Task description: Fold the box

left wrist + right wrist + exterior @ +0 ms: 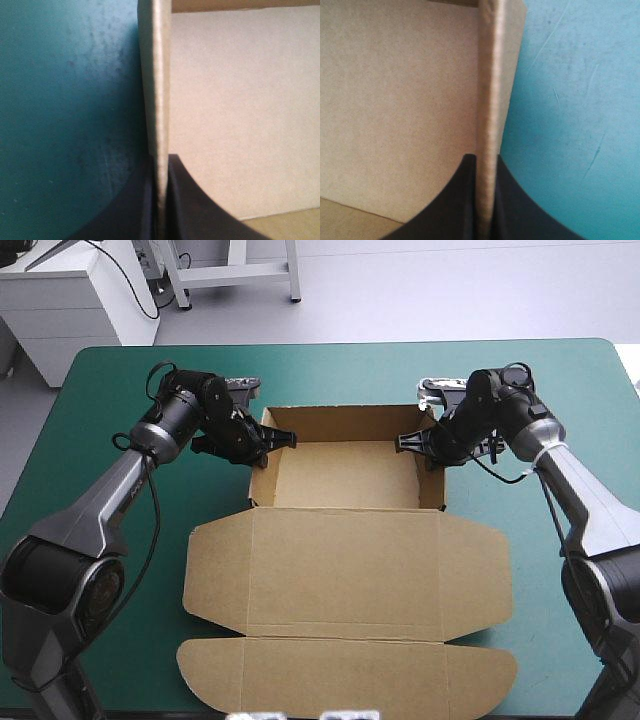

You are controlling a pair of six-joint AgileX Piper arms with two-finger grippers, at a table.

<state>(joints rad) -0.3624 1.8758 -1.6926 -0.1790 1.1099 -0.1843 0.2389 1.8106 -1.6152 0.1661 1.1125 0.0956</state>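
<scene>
The left gripper point(272, 437) is pinching the raised left wall of the brown box point(345, 560), fingers almost closed on the board. The right gripper point(412, 441) is pinching the right wall likewise

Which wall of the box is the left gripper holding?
The left side wall, pinched by the left gripper; the right gripper holds the opposite wall, and the back wall stands free.

Place: a robot lab or test room.
Robot: two grey and black arms point(118, 490) reach over the table point(330, 370); the left hand point(280, 438) and the right hand point(410, 442) each pinch a wall of a brown box point(345, 570).
Table top: one plain teal-green cover point(90, 410).
Behind the table: a white cabinet point(75, 300), metal stand legs point(235, 278), bare grey floor point(450, 290).
</scene>
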